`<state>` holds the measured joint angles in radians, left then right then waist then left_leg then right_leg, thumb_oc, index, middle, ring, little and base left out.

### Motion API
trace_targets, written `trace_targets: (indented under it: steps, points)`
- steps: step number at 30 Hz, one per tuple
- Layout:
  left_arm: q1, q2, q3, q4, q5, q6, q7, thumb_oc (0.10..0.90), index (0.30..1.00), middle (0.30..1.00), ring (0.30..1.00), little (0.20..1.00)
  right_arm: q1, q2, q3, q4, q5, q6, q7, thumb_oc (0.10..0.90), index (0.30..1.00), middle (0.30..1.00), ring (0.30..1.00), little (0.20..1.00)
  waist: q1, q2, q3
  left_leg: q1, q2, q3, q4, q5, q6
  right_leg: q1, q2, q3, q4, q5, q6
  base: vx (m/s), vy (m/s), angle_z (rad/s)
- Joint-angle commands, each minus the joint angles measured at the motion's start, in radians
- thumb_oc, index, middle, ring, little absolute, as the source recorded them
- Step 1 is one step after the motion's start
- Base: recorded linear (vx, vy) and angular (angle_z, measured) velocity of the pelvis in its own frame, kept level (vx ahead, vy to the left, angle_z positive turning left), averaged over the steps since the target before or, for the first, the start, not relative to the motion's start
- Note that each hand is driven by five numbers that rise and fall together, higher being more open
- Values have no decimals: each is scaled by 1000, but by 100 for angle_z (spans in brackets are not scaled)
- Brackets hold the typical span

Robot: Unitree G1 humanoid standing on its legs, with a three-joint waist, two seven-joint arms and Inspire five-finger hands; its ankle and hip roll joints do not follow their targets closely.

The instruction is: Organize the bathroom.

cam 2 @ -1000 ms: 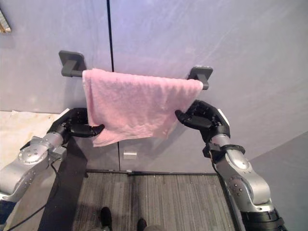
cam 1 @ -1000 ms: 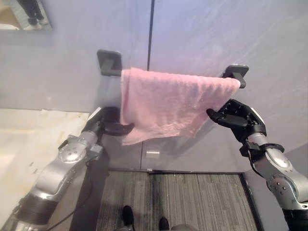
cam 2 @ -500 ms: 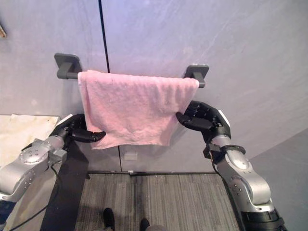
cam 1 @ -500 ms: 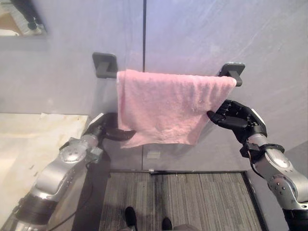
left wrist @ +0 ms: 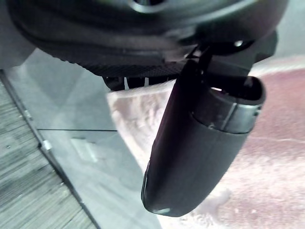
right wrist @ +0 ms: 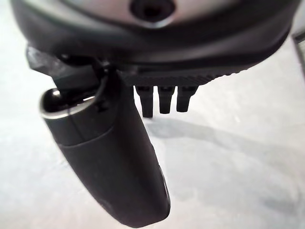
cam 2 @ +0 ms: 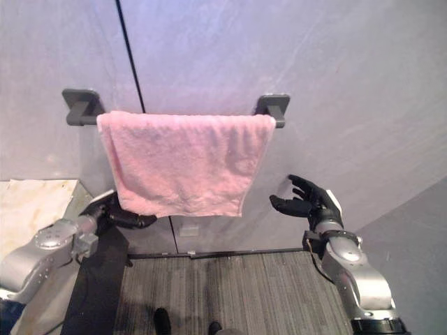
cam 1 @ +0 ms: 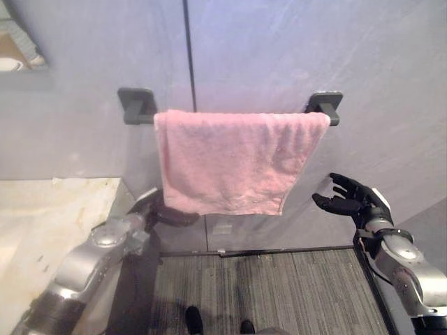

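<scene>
The left hand [cam 1: 155, 209] sits just under the lower left corner of the pink towel [cam 1: 234, 160] — its fingers are hidden behind the cloth, so I cannot tell their state. The towel hangs folded over the dark towel bar [cam 1: 140, 117] on the grey wall [cam 1: 314, 49], its long side running along the bar. The right hand [cam 1: 349, 202] is apart from the towel — fingers spread, holding nothing.

Two silver-grey arms are showing rounded, jointed metal housings with round fasteners set into the elbow casings. Each arm is ending in a dark hand: the left hand [cam 1: 165, 211] and the right hand [cam 1: 351, 202] are both wearing black, segmented fingers, with a pale plate on the back. Up close, the thumbs are looking thick and glossy black, banded with a silver ring near the base, under a ribbed black palm edge.
</scene>
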<state>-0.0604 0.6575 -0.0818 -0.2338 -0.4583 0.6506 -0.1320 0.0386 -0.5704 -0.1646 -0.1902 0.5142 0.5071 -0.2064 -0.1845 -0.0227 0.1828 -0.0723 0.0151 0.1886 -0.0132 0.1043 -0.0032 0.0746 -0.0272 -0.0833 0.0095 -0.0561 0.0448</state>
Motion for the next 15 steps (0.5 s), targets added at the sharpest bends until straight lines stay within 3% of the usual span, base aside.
trace_targets:
  steps: [1, 4, 6, 9, 15]
  points:
    - [-25, -24, 39, 33, 77, -59, -45, 800, 900, 900, 900, 900, -31, -10, -56, -22, -70, -35, -43, 800, 900, 900, 900, 900, -13, -8, -49, 50, 94, -22, 111, -105, -56, -76, 1, -48, 76, 27, 90, -56, -16, -6]
    - [50, -38, 62, 51, 212, -183, -20, 800, 900, 900, 900, 900, 32, 51, -48, 69, -72, -35, -71, 800, 900, 900, 900, 900, -18, -4, -36, 43, 95, -25, 119, -107, -54, -84, 2, -46, 85, 23, 84, -69, -27, -7]
    - [84, -49, 87, 54, 221, -234, -12, 800, 900, 900, 900, 900, 63, 85, -44, 126, -88, -49, -79, 800, 900, 900, 900, 900, -17, -4, -31, 36, 96, -28, 131, -110, -54, -86, 2, -47, 90, 20, 80, -55, -34, -4]
    - [111, -54, 104, 63, 243, -254, -43, 800, 900, 900, 900, 900, 80, 118, -36, 181, -97, -62, -87, 800, 900, 900, 900, 900, -15, -4, -27, 28, 97, -32, 141, -112, -56, -86, 3, -46, 93, 20, 77, -43, -30, -1]
    - [141, -60, 80, 142, 365, -411, -38, 800, 900, 900, 900, 900, 91, 173, 8, 427, -99, -124, -146, 800, 900, 900, 900, 900, -4, -7, -18, 4, 103, -44, 156, -109, -61, -93, 10, -55, 99, 19, 67, -69, -40, 0]
